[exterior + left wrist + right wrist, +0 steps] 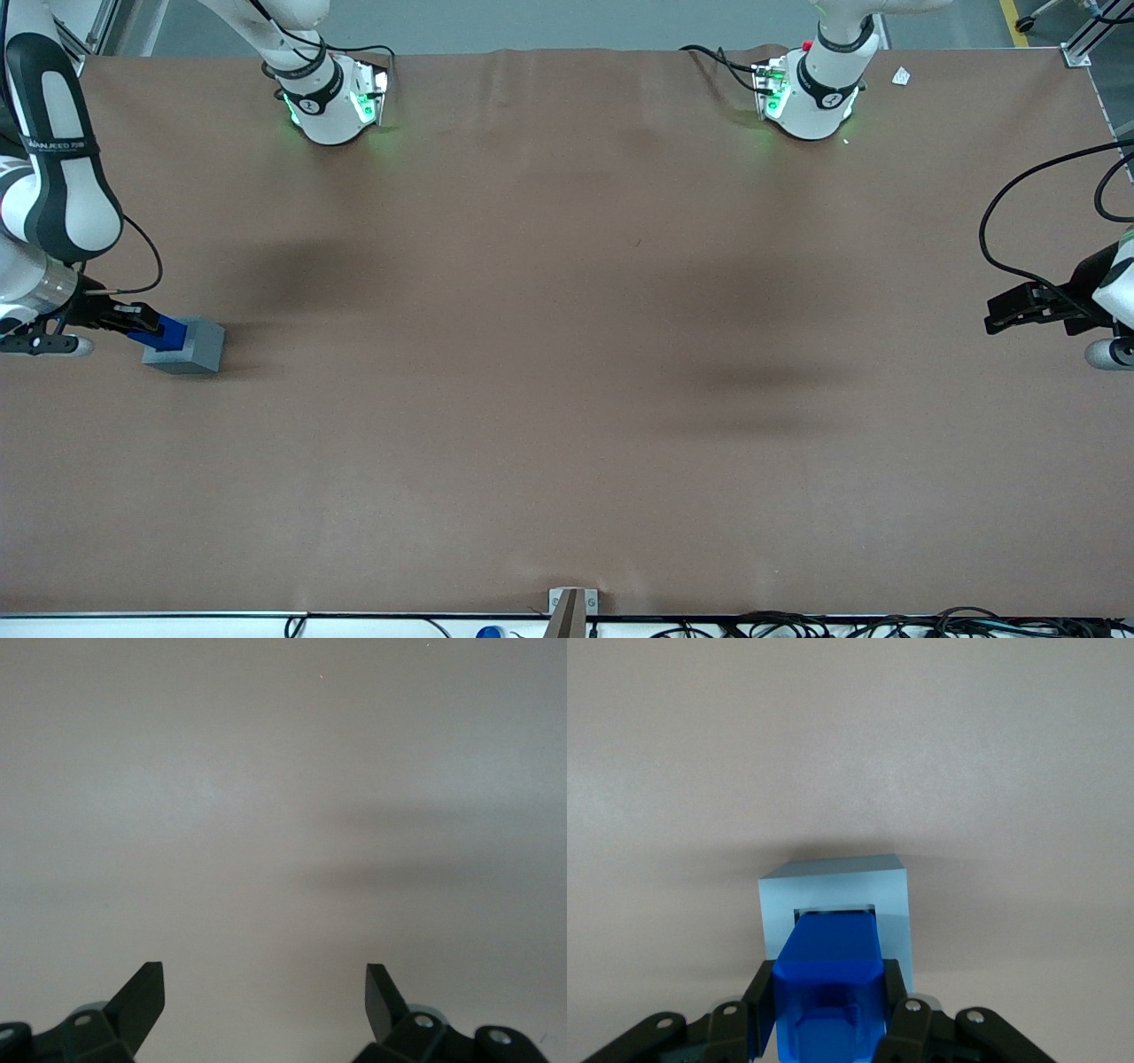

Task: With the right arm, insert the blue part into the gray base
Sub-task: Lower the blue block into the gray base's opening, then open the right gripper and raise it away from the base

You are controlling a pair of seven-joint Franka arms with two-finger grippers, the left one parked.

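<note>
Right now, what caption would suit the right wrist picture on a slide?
The gripper holds the blue part, its tip at the gray base's socket.

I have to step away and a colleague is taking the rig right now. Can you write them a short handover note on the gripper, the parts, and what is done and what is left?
Gripper: at the working arm's end of the table, shut on the blue part, directly over the gray base.
Blue part: held by its wider body, narrow end pointing into the base's square socket; the wrist view shows its tip at or just inside the opening.
Gray base: resting on the brown table, upright.
Done: part picked up and lined up with the socket.
Left: push it fully home, open the fingers, pull the arm away. Depth of insertion cannot be judged.
</note>
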